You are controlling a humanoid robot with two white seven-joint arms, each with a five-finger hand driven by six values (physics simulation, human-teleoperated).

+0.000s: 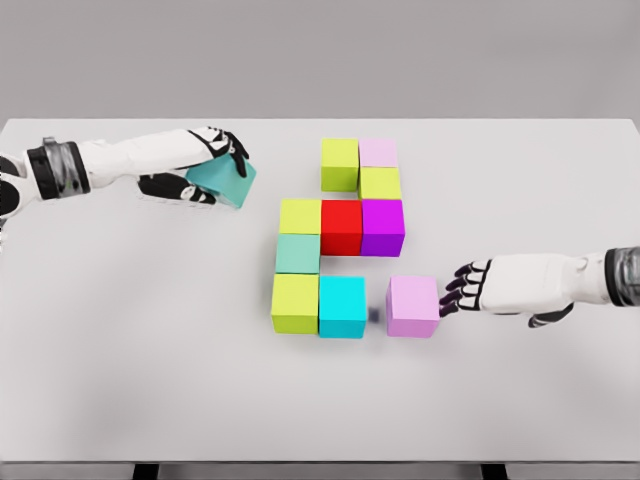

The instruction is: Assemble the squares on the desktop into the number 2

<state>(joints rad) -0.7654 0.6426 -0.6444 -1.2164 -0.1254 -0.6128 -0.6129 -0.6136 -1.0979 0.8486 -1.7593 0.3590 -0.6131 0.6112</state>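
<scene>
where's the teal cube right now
In the head view the teal cube is at the table's upper left, gripped in the left hand, left of and apart from the lime-green cube topping the figure.

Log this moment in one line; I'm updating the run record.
left hand: holds teal cube | right hand: touching pink cube | gap beside cyan cube

A single head view looks down and forward from above the near edge of the white desk, facing its far edge and the grey wall beyond. It sits high enough to take in nearly the whole desk top, with both arms entering from the left and right picture edges.
</scene>
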